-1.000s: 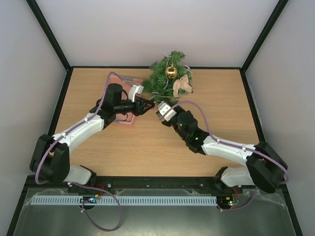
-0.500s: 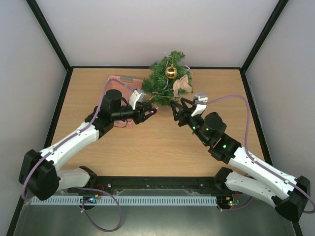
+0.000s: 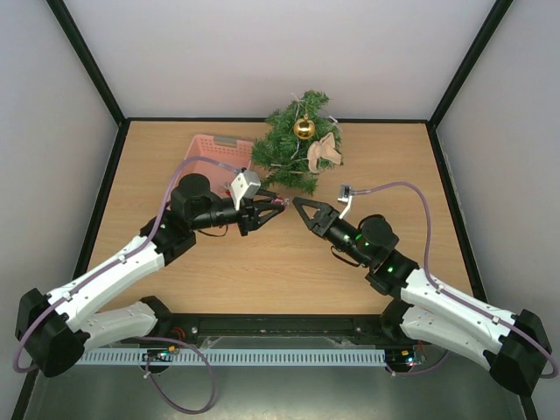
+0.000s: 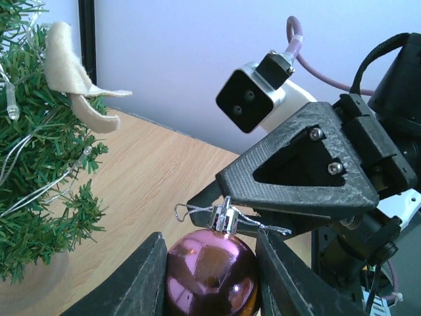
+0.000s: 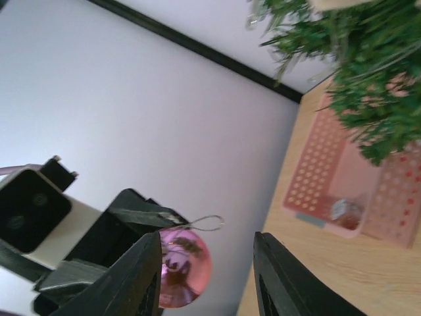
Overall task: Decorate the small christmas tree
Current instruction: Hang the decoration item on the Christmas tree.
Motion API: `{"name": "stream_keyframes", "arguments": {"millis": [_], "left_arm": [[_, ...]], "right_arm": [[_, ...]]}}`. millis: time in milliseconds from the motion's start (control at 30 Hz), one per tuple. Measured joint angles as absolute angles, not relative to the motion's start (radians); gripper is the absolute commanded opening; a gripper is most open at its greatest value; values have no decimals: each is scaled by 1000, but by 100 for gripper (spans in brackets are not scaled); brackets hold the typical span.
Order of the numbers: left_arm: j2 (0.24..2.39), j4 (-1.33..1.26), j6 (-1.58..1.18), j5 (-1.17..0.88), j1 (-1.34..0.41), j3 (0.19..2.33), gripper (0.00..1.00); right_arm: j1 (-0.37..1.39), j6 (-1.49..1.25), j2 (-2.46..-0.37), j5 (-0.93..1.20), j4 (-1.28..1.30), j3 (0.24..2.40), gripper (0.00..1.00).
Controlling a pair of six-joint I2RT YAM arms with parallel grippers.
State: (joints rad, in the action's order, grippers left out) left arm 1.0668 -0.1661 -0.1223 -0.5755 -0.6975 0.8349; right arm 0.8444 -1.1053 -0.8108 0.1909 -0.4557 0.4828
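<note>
The small green bristly christmas tree stands at the middle of the wooden table's far edge. A shiny gold ball and a tan felt shape hang on it. The left gripper squeezes a shiny purple ball, not hung yet. The right gripper gapes empty.

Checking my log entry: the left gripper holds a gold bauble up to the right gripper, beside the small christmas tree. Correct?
Not gold: the left wrist view shows the bauble in the left gripper is shiny purple. Otherwise yes, it is held up to the right gripper, beside the small christmas tree.
</note>
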Motion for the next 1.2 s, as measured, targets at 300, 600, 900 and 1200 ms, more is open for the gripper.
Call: {"name": "stream_keyframes", "arguments": {"millis": [300,600,900,1200], "left_arm": [[1033,-150,-85,-587,-715,835,33],[1032,-176,-107,-626,-731,835,33],[1028,-318,-232,-684,-739,829,33],[1028,-411,-310,-713,-746,825,33]], "right_arm": [[844,-1224,-794,301,-543,483,49],[844,-1280,-782,289,-549,482,59],[844,-1306,-726,281,-690,429,66],[844,-1285,-723,314,-776,429,52]]}}
